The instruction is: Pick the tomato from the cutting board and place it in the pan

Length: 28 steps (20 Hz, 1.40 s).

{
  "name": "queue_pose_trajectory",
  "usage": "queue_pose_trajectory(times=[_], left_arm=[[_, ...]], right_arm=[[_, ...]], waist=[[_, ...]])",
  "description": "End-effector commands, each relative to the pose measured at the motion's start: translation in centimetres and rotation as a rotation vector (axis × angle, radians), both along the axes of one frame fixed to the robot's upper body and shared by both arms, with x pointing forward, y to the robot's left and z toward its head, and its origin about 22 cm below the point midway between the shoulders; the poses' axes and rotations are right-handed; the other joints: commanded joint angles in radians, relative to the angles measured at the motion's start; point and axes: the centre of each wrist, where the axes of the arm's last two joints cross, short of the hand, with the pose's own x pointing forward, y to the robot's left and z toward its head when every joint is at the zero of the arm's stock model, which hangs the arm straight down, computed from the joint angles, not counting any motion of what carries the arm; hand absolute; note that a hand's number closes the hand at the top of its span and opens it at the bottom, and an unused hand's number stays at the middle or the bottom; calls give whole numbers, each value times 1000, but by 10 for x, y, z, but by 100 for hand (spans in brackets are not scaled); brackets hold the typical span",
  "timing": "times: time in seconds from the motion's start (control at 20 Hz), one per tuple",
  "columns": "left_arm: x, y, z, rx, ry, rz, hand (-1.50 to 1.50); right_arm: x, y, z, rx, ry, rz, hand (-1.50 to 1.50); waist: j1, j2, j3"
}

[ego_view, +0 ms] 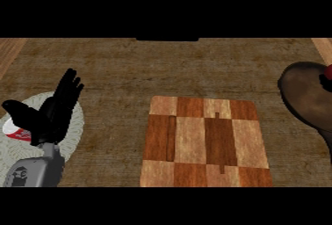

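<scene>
The checkered wooden cutting board (205, 141) lies in the middle of the counter with nothing on it. The dark brown pan (303, 94) sits at the right edge, partly cut off by the view. A small red patch, apparently the tomato (329, 71), shows at the far right edge over the pan's rim. Just below it is a dark sliver that seems to be my right hand (324, 81); most of it is out of view. My left hand (57, 110) rests open at the left, fingers pointing up.
A pale speckled plate (76, 132) lies under my left hand, with a red and white object (13, 129) at its left side. Brown counter surface stretches behind the board. Lighter wood strips show at the top corners.
</scene>
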Motion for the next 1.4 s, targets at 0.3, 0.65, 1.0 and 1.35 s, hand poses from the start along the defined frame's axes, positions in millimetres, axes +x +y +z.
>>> queue_pose_trajectory(times=[0.3,0.65,1.0,1.35], left_arm=[[9,2,18,-12,-8,-21,0],[-6,2,4,-7,-13,-7,0],[-6,24,14,-19,13,-13,0],[-12,18,18,8,6,48,0]], right_arm=[[-4,-17,-58,207,166,-184,-150],[-22,-40,-66,302,112,-97,-150],[-37,-68,-49,533,-221,-65,-150],[-105,-128,-44,743,-369,-14,-150]], waist=[[14,5,1],[14,4,2],[-3,-4,2],[-28,-12,0]])
